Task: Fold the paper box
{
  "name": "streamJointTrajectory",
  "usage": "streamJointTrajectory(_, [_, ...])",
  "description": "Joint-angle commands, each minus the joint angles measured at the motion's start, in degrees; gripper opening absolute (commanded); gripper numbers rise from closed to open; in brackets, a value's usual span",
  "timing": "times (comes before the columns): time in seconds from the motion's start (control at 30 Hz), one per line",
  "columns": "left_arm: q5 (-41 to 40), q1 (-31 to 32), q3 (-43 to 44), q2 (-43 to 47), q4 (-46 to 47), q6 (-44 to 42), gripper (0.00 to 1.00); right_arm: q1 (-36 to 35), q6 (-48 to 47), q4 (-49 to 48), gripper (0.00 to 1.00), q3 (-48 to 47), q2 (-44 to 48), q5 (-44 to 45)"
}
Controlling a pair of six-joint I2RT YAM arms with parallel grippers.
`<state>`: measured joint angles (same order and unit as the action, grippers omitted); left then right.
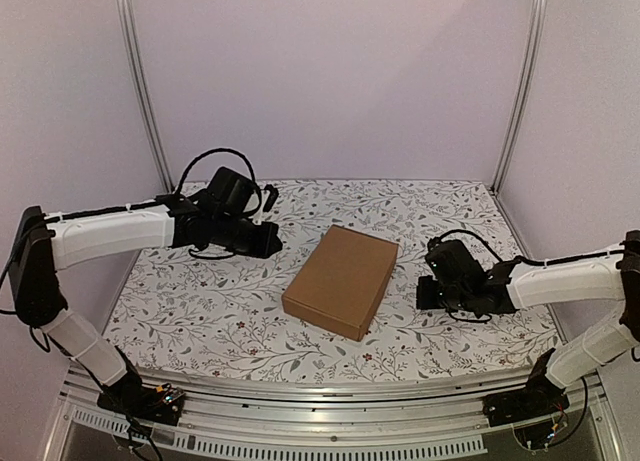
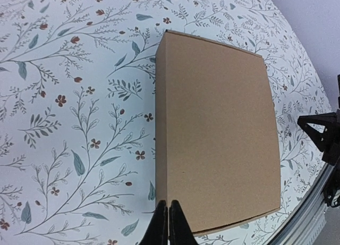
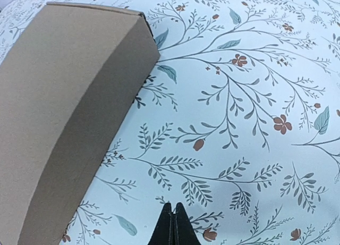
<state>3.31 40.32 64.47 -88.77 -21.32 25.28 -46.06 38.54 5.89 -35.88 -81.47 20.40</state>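
Closed paper box (image 1: 341, 281) lay flat at mid-desk (image 1: 200, 321), with both pincers clenched on nothing.

The box sat between the left pincer (image 1: 272, 243) and the right pincer (image 1: 424, 289), apart from each, its lid down and no flap or tab showing. It looked light and stiff. Its smooth brown faces would likely slide on the flowered cloth if pushed, and a hard pinch might dent its thin walls. A hold along a long side edge, or a flat press on the lid, seemed safest.

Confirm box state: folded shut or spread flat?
Folded shut. The paper box sits as a closed block, lid down, no loose flaps in any view.
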Motion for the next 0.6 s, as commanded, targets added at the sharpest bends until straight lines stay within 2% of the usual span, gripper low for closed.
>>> streamJointTrajectory(0.0, [-1.2, -1.3, -2.2, -1.4, 3.2, 1.4, 0.03, 0.3, -1.8, 4.9, 0.00, -0.2, 4.1, -5.4])
streamJointTrajectory(0.13, [-1.8, -2.0, -3.7, -4.4, 6.2, 1.6, 0.00, 0.1, 0.5, 3.8, 0.00, -0.8, 3.4, -11.7])
streamJointTrajectory(0.57, [6.6, -3.1, -2.8, -14.9, 10.8, 3.1, 0.00, -2.0, 5.6, -0.9, 0.00, -6.8, -7.8, -14.8])
